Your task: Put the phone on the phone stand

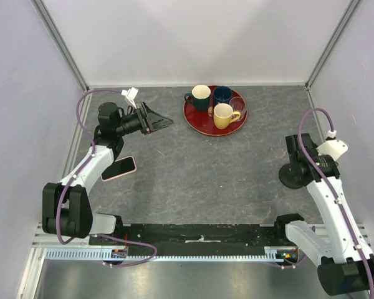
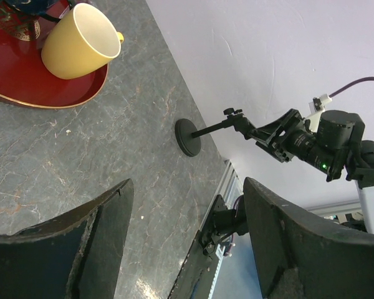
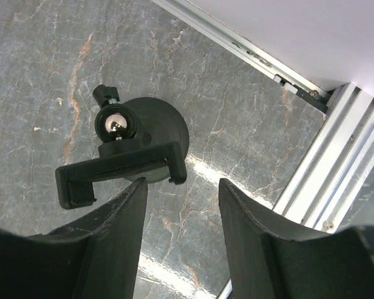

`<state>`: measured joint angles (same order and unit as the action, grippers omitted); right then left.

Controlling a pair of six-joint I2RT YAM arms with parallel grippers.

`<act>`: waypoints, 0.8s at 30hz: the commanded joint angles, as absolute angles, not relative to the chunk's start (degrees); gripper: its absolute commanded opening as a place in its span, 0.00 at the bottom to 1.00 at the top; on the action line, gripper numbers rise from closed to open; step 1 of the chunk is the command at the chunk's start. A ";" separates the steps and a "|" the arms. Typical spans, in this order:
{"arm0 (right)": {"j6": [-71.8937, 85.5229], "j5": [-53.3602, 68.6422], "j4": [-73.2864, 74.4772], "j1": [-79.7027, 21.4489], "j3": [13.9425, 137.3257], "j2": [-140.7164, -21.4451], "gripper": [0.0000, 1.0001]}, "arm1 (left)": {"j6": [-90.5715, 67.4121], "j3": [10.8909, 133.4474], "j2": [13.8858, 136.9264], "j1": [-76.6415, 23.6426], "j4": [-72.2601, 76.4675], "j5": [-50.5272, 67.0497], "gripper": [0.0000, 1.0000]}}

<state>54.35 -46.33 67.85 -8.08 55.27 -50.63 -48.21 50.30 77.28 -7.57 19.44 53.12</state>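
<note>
The phone (image 1: 119, 168), black-screened in a pale pink case, lies flat on the table at the left, partly under my left arm. My left gripper (image 1: 162, 121) hangs open above the table, pointing right toward the tray, well apart from the phone; in the left wrist view the left gripper (image 2: 187, 187) has nothing between its fingers. The black phone stand (image 1: 293, 177) stands at the right. From above, the stand's round base (image 3: 168, 124) and its cradle (image 3: 121, 165) show. My right gripper (image 3: 182, 187) hovers open just beside the cradle, holding nothing.
A red tray (image 1: 199, 124) at the back centre carries a yellow mug (image 1: 223, 115), a green mug (image 1: 201, 96) and a dark blue mug (image 1: 222, 94). Purple-grey walls enclose the table on three sides. An aluminium rail (image 3: 336, 156) runs along the right edge near the stand.
</note>
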 commanded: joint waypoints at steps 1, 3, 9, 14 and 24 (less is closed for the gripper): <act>52.04 -47.55 65.31 -5.81 55.02 -51.85 0.56 | -49.92 52.73 77.25 -7.56 21.27 55.46 0.77; 50.81 -46.76 64.16 -3.18 54.84 -52.56 0.54 | -49.92 52.73 77.26 -7.65 21.27 55.46 0.77; 45.27 -42.54 60.39 1.84 54.23 -53.96 0.39 | -49.92 52.73 77.08 -7.73 21.36 55.55 0.77; 38.95 -36.75 53.99 1.76 52.48 -50.56 0.03 | -50.27 52.65 76.90 -7.73 21.71 55.63 0.77; 32.25 -9.34 45.89 0.01 50.28 -44.48 0.00 | -50.71 52.56 77.69 -7.74 21.71 55.72 0.77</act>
